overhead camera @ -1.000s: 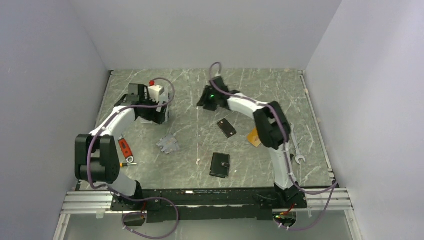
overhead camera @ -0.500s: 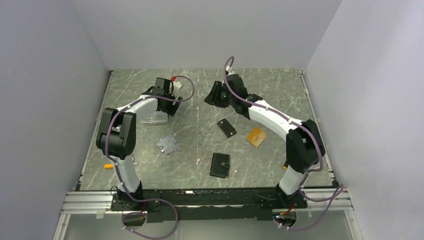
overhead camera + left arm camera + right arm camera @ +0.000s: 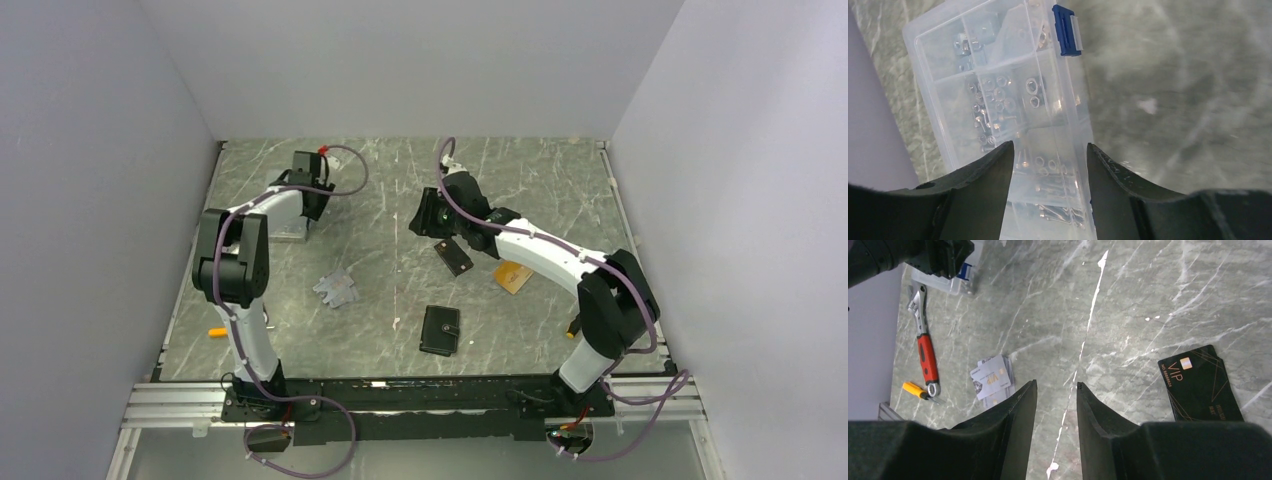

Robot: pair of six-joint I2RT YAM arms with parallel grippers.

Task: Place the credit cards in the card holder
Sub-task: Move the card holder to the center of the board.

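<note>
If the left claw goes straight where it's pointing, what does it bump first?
Probably the clear box of screws: it sits right ahead of the left claw, though how far away is unclear.

1 black VIP card [image 3: 1200, 385] lying flat, 1 orange-tan card [image 3: 513, 277] near it, black card holder [image 3: 440, 330] closed, apart from both

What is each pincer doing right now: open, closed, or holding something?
Left pincer: open, holding nothing, over the clear parts box.
Right pincer: open, holding nothing.
</note>
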